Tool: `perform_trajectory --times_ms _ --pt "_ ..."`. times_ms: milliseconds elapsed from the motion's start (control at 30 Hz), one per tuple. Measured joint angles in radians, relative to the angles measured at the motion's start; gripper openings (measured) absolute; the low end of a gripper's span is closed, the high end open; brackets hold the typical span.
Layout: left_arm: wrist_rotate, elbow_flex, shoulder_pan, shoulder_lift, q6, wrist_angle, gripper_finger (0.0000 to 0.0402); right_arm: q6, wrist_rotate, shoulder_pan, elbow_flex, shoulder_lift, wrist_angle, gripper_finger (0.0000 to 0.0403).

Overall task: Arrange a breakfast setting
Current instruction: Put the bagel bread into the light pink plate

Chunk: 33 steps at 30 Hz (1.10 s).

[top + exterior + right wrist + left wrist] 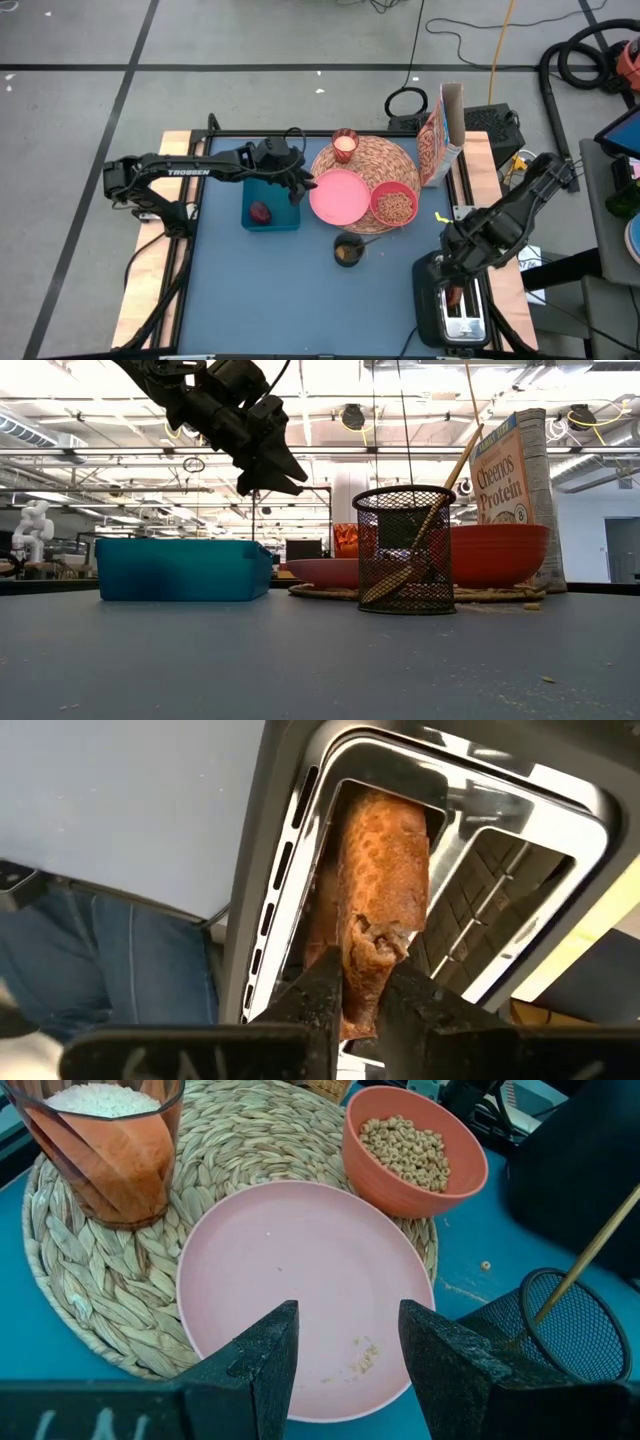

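- Plainly, the setting is gathered toward the desk's far edge: the round woven straw placemat (367, 163) carries the pink plate (338, 197) on its near-left side, the coral-red bowl (394, 204) of cereal rings touching the plate's right rim, and the glass of white grains at the mat's far side.
- The Cheerios Protein box (441, 133) stands upright just off the mat near the desk's right edge, close to the bowl, probably because it was used to fill it.
- The small dark-red fruit (260, 212) lies inside a teal tray (271, 205) left of the plate, so it looks not yet served.
- A black mesh cup (349, 249) with a thin stick in it stands just nearer than the plate.
- The left tool (341, 1370) hangs above the plate's left rim, fingers parted and empty, touching nothing; judging by its aim, it waits over the plate.
- The right tool (360, 1005) is down at the toaster (458, 300) by the desk's near-right corner, its fingers clenched on a browned slice of toast (375, 890) that stands in the slot.
- The pinch sits at the slice's top edge, likely so it can be lifted straight out toward the bare plate.
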Motion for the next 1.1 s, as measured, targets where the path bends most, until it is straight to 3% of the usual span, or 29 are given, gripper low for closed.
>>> perform_trajectory --times_ms 800,933,1100 --pt "0.000 0.000 0.000 0.000 -0.001 0.000 0.0179 0.028 0.010 0.000 0.002 -0.328 0.029 0.0040" --pt "0.000 0.000 0.000 0.000 -0.001 0.000 0.0179 0.026 0.127 0.000 0.002 -0.382 0.062 0.0040" --pt "0.000 0.000 0.000 0.000 -0.001 0.001 0.0179 0.025 0.369 0.000 0.002 -0.433 0.090 0.0039"
